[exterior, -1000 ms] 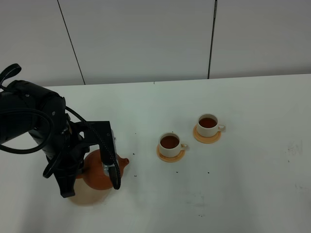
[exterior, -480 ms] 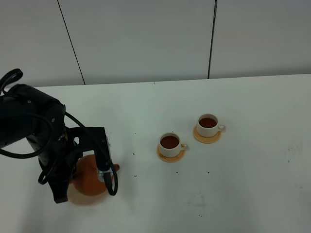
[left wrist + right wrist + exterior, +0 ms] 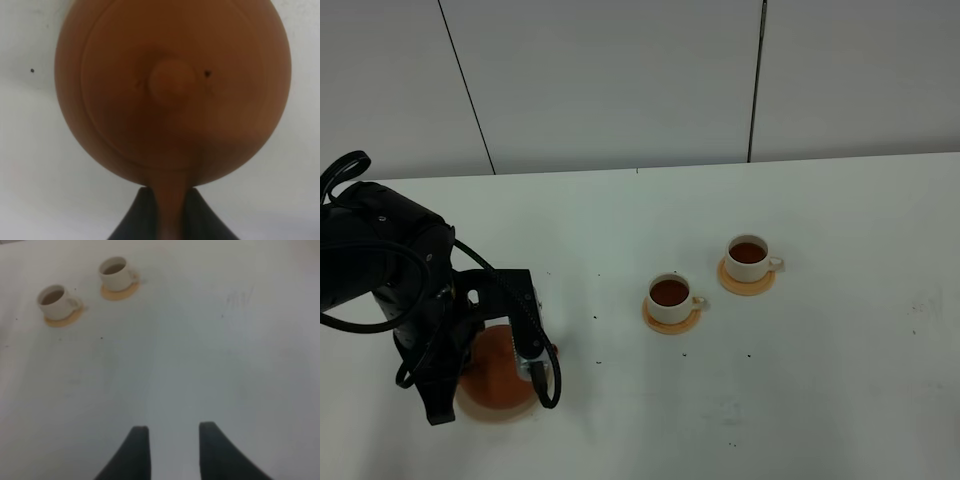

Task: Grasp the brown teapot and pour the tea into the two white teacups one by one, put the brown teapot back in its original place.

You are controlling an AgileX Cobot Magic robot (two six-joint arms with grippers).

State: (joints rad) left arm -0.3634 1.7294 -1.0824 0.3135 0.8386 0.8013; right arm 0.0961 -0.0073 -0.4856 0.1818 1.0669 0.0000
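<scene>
Gripping the straight handle of the brown teapot (image 3: 172,90), the left tool (image 3: 170,215) has its two dark fingers closed on either side of it, so the pot's round body and knob lid sit directly ahead of the fingertips. Seen from above, the pot rests on the pale beige coaster (image 3: 485,403) on the counter (image 3: 820,400), mostly hidden under the arm. Well away, the right tool (image 3: 170,450) hangs with fingers apart and empty, both white teacups (image 3: 56,299) (image 3: 116,271) of dark tea far ahead of it.
</scene>
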